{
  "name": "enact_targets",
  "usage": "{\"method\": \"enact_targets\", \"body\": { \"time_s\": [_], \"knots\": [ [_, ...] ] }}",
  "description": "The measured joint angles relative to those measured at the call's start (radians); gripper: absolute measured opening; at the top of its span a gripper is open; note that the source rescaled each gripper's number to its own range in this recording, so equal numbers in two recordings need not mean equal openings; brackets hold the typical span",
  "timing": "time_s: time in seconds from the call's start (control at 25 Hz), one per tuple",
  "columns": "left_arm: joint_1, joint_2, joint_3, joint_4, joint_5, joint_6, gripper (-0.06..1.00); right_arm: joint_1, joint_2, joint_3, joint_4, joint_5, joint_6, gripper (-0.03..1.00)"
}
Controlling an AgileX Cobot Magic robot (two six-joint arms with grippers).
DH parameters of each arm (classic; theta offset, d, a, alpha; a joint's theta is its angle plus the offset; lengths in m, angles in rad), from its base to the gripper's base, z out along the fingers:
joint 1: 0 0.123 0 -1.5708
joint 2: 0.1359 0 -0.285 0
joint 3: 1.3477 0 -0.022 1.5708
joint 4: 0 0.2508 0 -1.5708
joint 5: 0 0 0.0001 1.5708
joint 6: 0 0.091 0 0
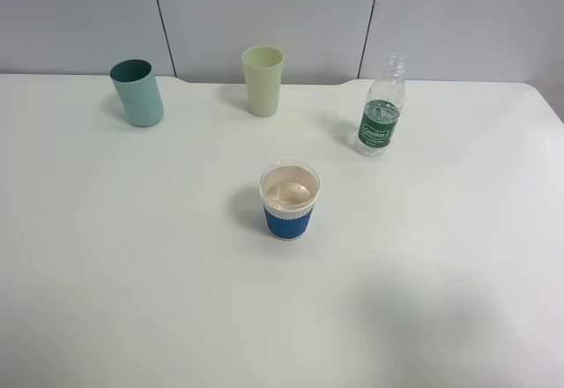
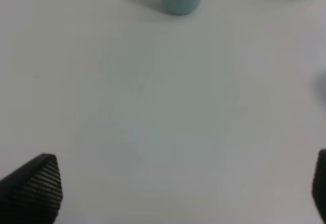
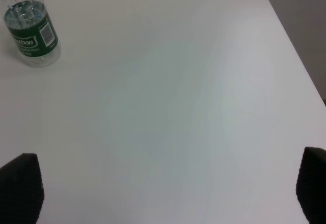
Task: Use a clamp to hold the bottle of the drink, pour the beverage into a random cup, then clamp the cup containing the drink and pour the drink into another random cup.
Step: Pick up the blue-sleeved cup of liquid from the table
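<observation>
White tabletop [image 1: 458, 256], high view first. The paper cup [image 1: 289, 201] with the blue ribbed sleeve and white rim band stands upright mid-table, closest to the camera. Its beige inside looks glossy; can't confirm whether it's wet. The bottle [image 1: 382, 116] has a green label and no cap. It stands upright, behind the cup and to its right, well apart from it. The pale green tumbler [image 1: 263, 79] stands at back centre and the teal tumbler [image 1: 137, 93] at back left. All four things stand clear of each other.

Left wrist view, soft focus. The left pincer [image 2: 186, 173] has its jaws spread wide with nothing between them, only bare tabletop. The black ribbed fingers [image 2: 35, 188] show at the frame corners. The teal tumbler's base is well ahead of the pincer, roughly on its centre line. The pale green tumbler is also ahead, off toward one finger's side and cut by the frame edge.

Right wrist view. The right pincer [image 3: 168, 173] is likewise spread wide and holds nothing. The bottle is well ahead and off toward one finger's side, outside the jaw gap, no contact. The tabletop edge runs along the other finger's side.
</observation>
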Motion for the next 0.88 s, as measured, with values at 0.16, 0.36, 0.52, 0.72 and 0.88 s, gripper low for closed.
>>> {"method": "enact_targets", "body": {
  "time_s": [0.16, 0.36, 0.52, 0.72, 0.88],
  "knots": [
    [0.000, 0.000, 0.000, -0.016, -0.001, 0.003, 1.00, 0.000, 0.000, 0.000, 0.000, 0.000, 0.000, 1.00],
    [-0.002, 0.063, -0.021, -0.043, -0.083, 0.014, 1.00, 0.000, 0.000, 0.000, 0.000, 0.000, 0.001, 1.00],
    [-0.053, 0.140, -0.021, -0.049, -0.164, 0.018, 1.00, 0.000, 0.000, 0.000, 0.000, 0.000, 0.001, 1.00],
    [-0.171, 0.279, -0.021, -0.033, -0.185, 0.037, 1.00, 0.000, 0.000, 0.000, 0.000, 0.000, 0.001, 1.00],
    [-0.274, 0.399, -0.018, 0.017, -0.202, 0.063, 1.00, 0.000, 0.000, 0.000, 0.000, 0.000, 0.001, 1.00]
  ]
}}
